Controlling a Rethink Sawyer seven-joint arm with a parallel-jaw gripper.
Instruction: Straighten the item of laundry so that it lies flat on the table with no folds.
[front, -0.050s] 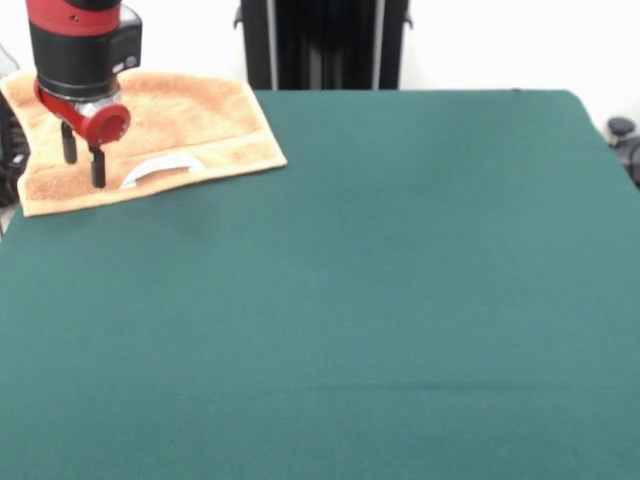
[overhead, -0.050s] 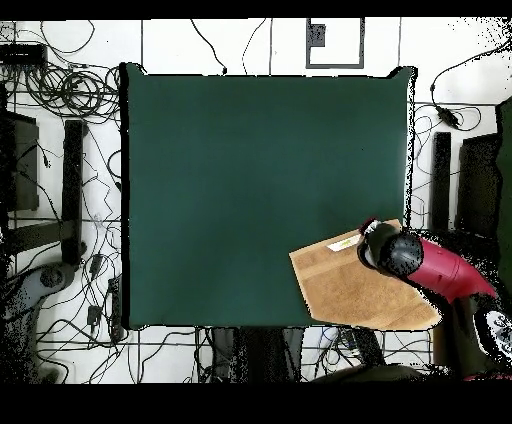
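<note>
The orange-tan item of laundry (front, -0.050s: 190, 120) lies spread at the far left corner of the green table (front, -0.050s: 400, 280), its white label (front, -0.050s: 160, 170) showing near its front edge. My gripper (front, -0.050s: 83, 160) hangs over the towel's left part, open, with two black fingers (front, -0.050s: 97, 167) apart and nothing between them. I cannot tell whether the tips touch the cloth. From overhead, the item of laundry (overhead, -0.050s: 350, 285) sits at the lower right corner of the table (overhead, -0.050s: 250, 180) and reaches past the table's edges. There the gripper (overhead, -0.050s: 374, 240) is beside the label (overhead, -0.050s: 343, 242).
The black pedestal (front, -0.050s: 320, 45) stands behind the table's far edge. A chair caster (front, -0.050s: 622, 130) shows at the right. Cables (overhead, -0.050s: 70, 90) and black stands (overhead, -0.050s: 72, 180) crowd the floor round the table.
</note>
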